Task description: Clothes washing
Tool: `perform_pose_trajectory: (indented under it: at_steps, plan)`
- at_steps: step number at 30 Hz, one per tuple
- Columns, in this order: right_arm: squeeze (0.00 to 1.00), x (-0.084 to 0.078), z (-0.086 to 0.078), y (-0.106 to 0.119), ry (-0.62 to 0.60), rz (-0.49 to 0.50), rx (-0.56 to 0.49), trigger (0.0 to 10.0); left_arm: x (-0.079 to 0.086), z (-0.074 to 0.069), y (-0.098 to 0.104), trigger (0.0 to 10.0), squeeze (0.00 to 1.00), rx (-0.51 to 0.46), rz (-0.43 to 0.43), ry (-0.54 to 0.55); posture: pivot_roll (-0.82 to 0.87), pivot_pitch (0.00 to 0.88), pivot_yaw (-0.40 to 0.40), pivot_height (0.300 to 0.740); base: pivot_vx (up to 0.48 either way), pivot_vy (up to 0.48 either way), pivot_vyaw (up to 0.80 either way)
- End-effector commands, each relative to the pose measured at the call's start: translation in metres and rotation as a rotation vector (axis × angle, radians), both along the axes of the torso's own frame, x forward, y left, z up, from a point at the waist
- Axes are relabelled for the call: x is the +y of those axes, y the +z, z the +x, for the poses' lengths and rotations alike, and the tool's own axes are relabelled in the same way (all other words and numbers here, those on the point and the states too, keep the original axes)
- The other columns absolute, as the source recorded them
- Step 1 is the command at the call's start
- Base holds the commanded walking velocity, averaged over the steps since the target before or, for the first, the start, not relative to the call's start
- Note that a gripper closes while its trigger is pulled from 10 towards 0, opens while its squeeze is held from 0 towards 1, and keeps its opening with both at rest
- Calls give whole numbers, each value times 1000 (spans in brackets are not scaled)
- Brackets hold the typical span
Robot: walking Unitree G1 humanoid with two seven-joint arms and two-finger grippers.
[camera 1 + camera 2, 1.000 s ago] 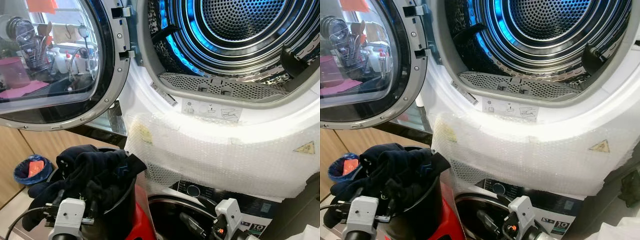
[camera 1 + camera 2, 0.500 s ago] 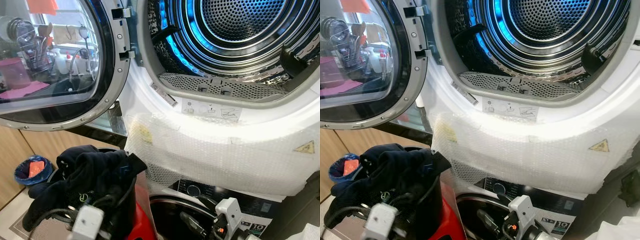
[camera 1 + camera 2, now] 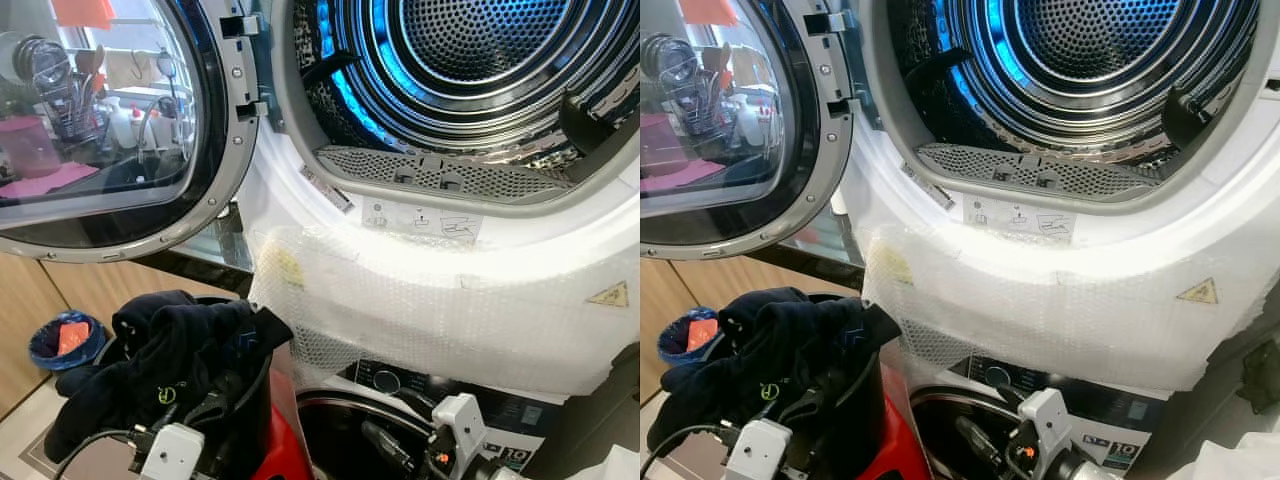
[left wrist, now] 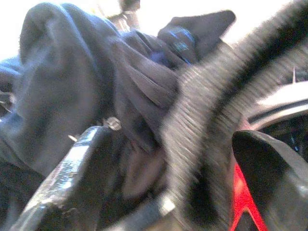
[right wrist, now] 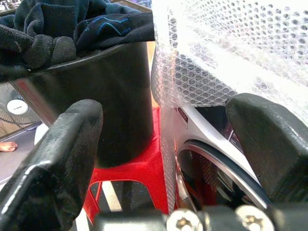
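A pile of dark clothes (image 3: pixel 170 345) fills a black bucket (image 3: pixel 255 400) standing on a red stool (image 3: pixel 285 450) at lower left. My left gripper (image 3: pixel 212 398) reaches up at the bucket's near side. In the left wrist view it is open (image 4: pixel 178 159), with one finger against the dark cloth (image 4: pixel 72 86) and something grey and ribbed running between the two fingers. My right gripper (image 3: pixel 380 442) hangs low before the lower machine, open (image 5: pixel 163 144) and holding nothing. Above, the drum (image 3: pixel 470 50) of the upper machine stands open, lit blue.
The round glass door (image 3: pixel 100 130) swings out to the left. Bubble wrap (image 3: pixel 430 310) covers the upper machine's front below the opening. A second machine (image 3: pixel 400 385) sits underneath. A blue bin (image 3: pixel 62 340) stands on the floor at far left, by wooden cabinets.
My left wrist has shifted right and lower, and its fingers have pushed in against the bucket and clothes. The right arm has barely moved.
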State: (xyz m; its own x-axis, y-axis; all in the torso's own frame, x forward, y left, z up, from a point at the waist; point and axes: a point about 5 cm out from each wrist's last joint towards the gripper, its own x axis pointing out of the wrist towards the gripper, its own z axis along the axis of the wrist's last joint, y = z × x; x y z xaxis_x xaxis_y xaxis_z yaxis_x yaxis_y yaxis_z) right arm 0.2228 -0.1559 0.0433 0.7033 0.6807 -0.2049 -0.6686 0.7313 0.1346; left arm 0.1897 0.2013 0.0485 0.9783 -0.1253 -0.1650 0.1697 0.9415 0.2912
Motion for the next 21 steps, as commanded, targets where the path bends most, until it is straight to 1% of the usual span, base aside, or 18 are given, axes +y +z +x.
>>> perform_pose_trajectory:
  at_steps: [1, 9, 11, 14, 21]
  plan:
    - [0, 1, 2, 2, -4, 9, -6, 10000, 1, 2, 0, 0, 0, -2, -3, -19, -19, 0, 32, 740, 0, 0, 0]
    - [0, 0, 2, 2, -10, 10, -5, 10000, -5, 5, 2, 0, 0, -20, 0, -55, -22, 0, 32, 740, 0, 0, 0]
    - [0, 0, 2, 2, -11, 10, -5, 10000, -8, 9, 3, 0, 0, -27, -8, -73, -25, 0, 35, 740, 0, 0, 0]
    - [0, 0, 2, 2, -13, 10, -6, 10000, -10, 11, 4, 0, 0, -33, -13, -85, -25, 0, 35, 740, 0, 0, 0]
    - [0, 1, 0, 1, -18, 10, -3, 10000, -14, 12, 5, 0, 0, -40, -9, -121, -33, 0, 43, 740, 0, 0, 0]
